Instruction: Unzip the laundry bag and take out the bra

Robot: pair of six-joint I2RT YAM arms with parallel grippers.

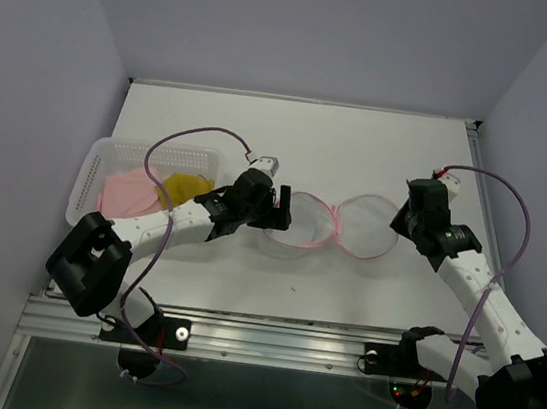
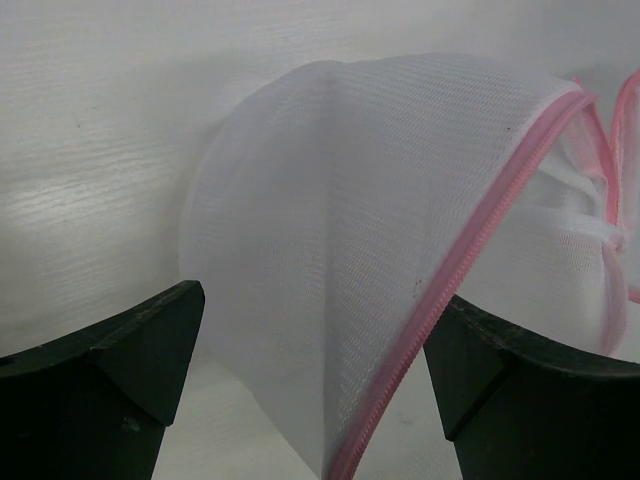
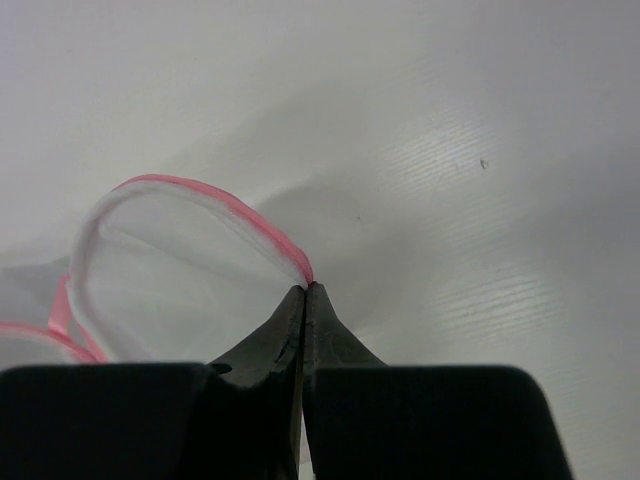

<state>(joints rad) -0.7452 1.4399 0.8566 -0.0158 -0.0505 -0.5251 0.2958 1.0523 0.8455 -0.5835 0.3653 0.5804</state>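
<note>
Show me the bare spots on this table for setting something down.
Free: the far table strip behind the laundry bag, and the near strip between the bag and the near edge. Crowded: the middle row, with basket, left pincer, bag, right pincer.

We look down through the top camera, set high above and behind the near edge of the tabletop (image 1: 292,136) and facing the back wall (image 1: 307,27). It stands well back and takes in the whole tabletop, with the left end effector (image 1: 276,208), the right end effector (image 1: 400,219) and the bag (image 1: 336,225) between them. Our left wrist camera sits low behind its own end effector and looks at a shallow angle across the tabletop, so near that the bag's mesh fills most of the frame. Our right wrist camera looks along its end effector, tilted down at the tabletop, very close to the bag's pink rim. All three views share the bag, and the two wrist views take it from opposite sides.
</note>
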